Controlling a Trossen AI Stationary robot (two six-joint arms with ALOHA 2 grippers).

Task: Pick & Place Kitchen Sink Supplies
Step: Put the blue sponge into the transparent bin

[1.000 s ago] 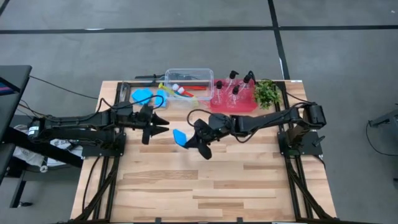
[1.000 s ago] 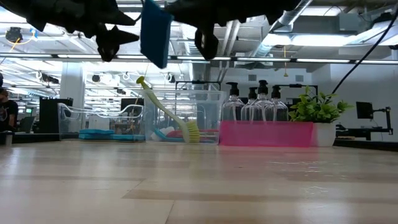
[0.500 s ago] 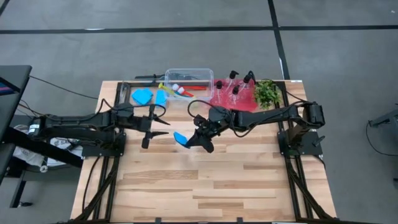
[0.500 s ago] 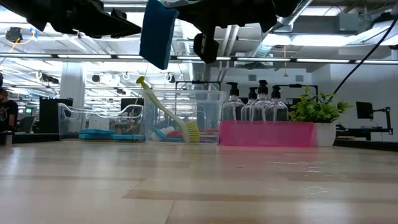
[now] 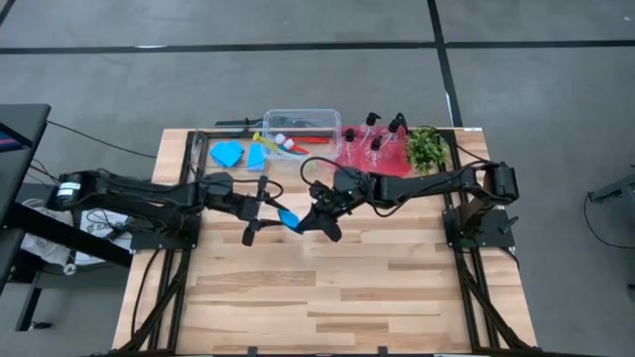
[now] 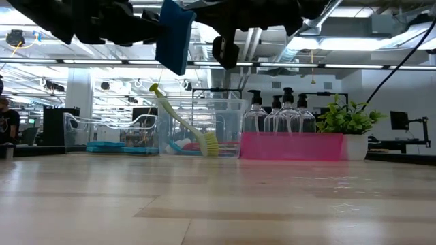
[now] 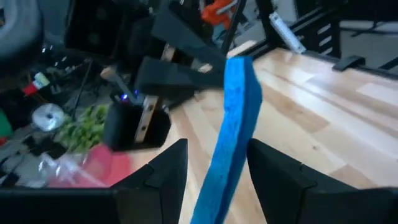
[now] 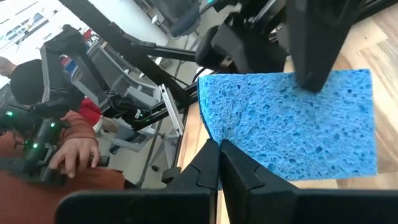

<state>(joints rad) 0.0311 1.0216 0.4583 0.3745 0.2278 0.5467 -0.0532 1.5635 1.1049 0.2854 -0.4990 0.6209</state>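
Two grippers meet over the middle of the counter (image 5: 327, 288) around a single blue sponge (image 5: 288, 219): the right gripper (image 5: 319, 220) has its fingers (image 8: 214, 171) pinched narrow on one edge, holding the sponge up in the air, while the left gripper (image 5: 266, 210) has come in with fingers (image 7: 163, 173) spread wide, one on each side of the slab and not visibly touching it. This looks like a hand-over — the step in hand is for the left fingers to close squarely across the sponge's flat faces before the right lets go. The grip should land well in from the edge, since the sponge is soft, open-pored foam that will squash and sag; a shallow pinch could let it twist out. It is a thin rectangular slab, rough and pitted, hanging edge-on in the left wrist view. Farther back on the counter, two more blue sponges (image 5: 238, 154) lie flat beside a clear plastic tub (image 5: 303, 121) with a yellow-green brush (image 6: 180, 120) leaning in it, and clear pump bottles (image 6: 276, 112) stand in a red tray (image 6: 291, 146) next to a leafy plant (image 5: 427, 147).
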